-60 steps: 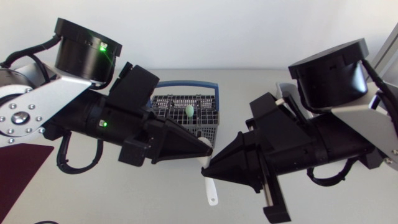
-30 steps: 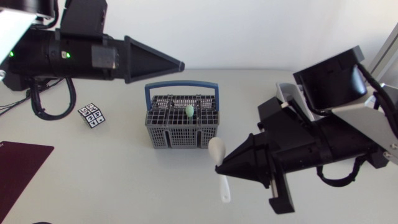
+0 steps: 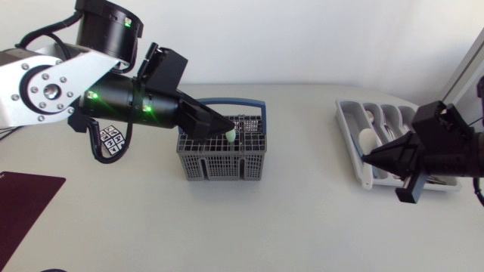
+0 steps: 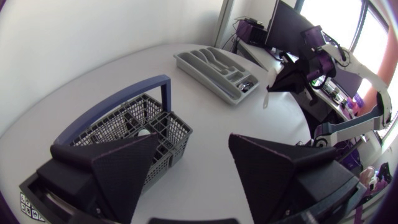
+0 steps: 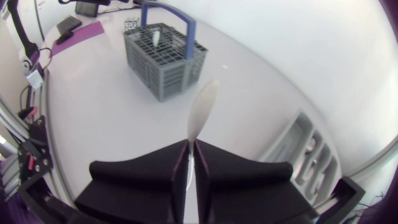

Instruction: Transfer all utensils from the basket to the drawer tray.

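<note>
The grey wire basket [image 3: 221, 155] with a blue handle stands mid-table, a pale green utensil [image 3: 230, 135] upright in it. My left gripper [image 3: 225, 128] hovers over the basket's top, open and empty; in its wrist view the fingers [image 4: 124, 168] stand wide apart above the basket [image 4: 134, 121]. At the right, my right gripper [image 3: 367, 157] is at the near edge of the grey drawer tray [image 3: 355, 113]. It is shut on a white spoon [image 5: 200, 109], whose bowl points ahead of the fingertips [image 5: 191, 144]. The left wrist view also shows the tray [image 4: 214, 68].
A small black-and-white patterned cube [image 3: 112, 140] lies left of the basket. A dark maroon mat [image 3: 23, 204] covers the table's near left corner. Some utensils [image 3: 393, 132] lie in the tray's compartments. Bare table stretches between basket and tray.
The left gripper let go of the white spoon and opened, swung away, then came back over the basket. The right arm carried the spoon rightward to the tray.
</note>
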`<action>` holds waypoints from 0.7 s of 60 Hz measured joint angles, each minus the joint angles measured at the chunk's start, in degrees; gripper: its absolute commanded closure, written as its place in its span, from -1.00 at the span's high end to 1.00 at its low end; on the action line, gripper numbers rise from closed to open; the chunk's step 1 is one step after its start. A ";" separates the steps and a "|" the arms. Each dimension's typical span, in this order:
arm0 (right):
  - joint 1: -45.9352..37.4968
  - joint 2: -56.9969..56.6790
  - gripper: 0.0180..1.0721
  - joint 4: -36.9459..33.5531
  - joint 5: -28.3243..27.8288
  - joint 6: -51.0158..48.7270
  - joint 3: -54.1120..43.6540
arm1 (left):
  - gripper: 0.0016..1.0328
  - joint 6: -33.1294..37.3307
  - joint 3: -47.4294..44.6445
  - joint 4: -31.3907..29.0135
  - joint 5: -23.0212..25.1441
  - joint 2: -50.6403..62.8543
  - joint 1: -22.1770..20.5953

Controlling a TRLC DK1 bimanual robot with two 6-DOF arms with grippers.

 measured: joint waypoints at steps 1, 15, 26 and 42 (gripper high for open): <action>-1.20 0.04 -0.80 0.00 0.00 -0.98 -0.11 | 0.55 0.28 0.00 0.02 -0.07 0.20 -0.11; -15.15 5.29 -0.80 10.97 3.15 -12.87 -3.72 | 0.55 2.10 -0.11 0.26 -3.54 2.49 -2.21; -20.79 12.37 -0.80 22.10 6.45 -18.05 -5.46 | 0.55 2.27 -0.98 0.83 -4.92 3.02 -3.28; -26.27 24.52 -0.80 38.07 10.60 -24.76 -5.62 | 0.55 2.49 -1.51 1.25 -6.16 3.08 -4.39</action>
